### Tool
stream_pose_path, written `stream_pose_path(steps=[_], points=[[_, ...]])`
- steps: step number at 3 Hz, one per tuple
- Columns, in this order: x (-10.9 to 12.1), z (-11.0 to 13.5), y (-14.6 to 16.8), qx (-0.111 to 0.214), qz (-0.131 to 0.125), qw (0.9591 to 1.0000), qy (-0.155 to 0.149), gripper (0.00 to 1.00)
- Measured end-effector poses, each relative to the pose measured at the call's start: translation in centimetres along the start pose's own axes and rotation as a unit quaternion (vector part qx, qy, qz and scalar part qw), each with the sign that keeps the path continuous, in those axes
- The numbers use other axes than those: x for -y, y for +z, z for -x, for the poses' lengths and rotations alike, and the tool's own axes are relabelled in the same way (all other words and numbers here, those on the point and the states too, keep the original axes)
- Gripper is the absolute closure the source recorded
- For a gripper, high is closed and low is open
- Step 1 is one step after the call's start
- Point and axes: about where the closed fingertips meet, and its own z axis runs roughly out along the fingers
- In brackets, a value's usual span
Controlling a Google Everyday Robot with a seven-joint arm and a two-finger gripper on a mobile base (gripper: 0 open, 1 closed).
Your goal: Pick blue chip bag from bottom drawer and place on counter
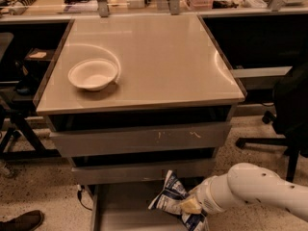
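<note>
You're in an office-like lab: a long desk [62, 5] strewn with cables and boxes, 1 swivel chair [291, 105], a speckled floor [38, 191]. In front of the counter [159, 57], the gripper [190, 207] clasps the blue chip bag [169, 196] low over the bottom drawer [120, 213].

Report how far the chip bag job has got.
Done: the bottom drawer stands open, and the gripper, low at the drawer's right, has its jaws shut on the blue chip bag. In hand: the bag is tilted up over the drawer floor. Left: setting it on the counter.

Warm light falls on a speckled floor [43, 191], a black office chair [294, 102] and a cluttered desk [120, 9] behind.
</note>
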Motion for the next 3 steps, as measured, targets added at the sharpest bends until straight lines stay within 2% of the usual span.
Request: stream_pose_path(steps=[1,2,3], points=[[0.0,0.0,0.0,0.000,0.000,1.0000,0.000,1.00],[0.2,1.0,-2.8,0.011,-0.015,0.9998,-0.009,1.00],[0.3,3.1,-10.0,0.033,-0.046,0.9981,-0.025,1.00]])
